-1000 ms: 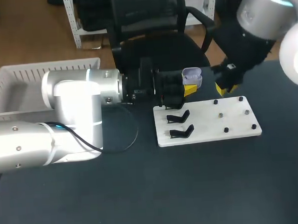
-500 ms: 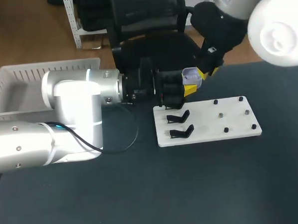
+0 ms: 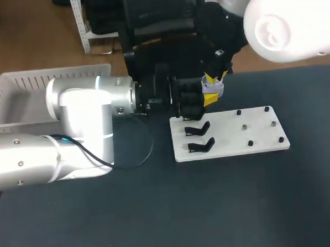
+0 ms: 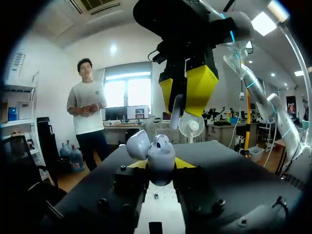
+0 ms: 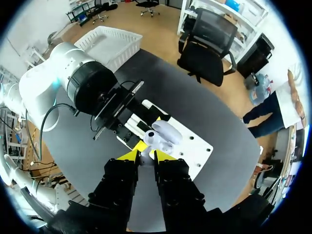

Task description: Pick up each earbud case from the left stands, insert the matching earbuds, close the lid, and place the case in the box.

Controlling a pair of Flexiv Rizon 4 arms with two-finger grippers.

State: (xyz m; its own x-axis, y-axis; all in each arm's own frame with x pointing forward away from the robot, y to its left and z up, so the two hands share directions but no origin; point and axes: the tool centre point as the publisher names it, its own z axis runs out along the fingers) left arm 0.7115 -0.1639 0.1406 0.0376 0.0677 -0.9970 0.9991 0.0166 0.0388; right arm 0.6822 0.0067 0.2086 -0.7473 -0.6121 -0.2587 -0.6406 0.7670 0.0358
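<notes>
The left gripper (image 4: 161, 165) pinches the lavender earbud case (image 4: 158, 155) from both sides and holds it just above the far edge of the white board (image 3: 232, 145). The lid is tipped open and a seated earbud (image 4: 162, 142) shows inside. The right gripper (image 4: 187, 92) hangs directly over the case, its fingers pressed together on a loose earbud (image 4: 178, 105). Three black stands (image 3: 197, 128) sit at the board's left end, and small pegs (image 3: 244, 127) dot its other half. The white basket (image 3: 19, 87) lies well apart, beyond the left arm.
</notes>
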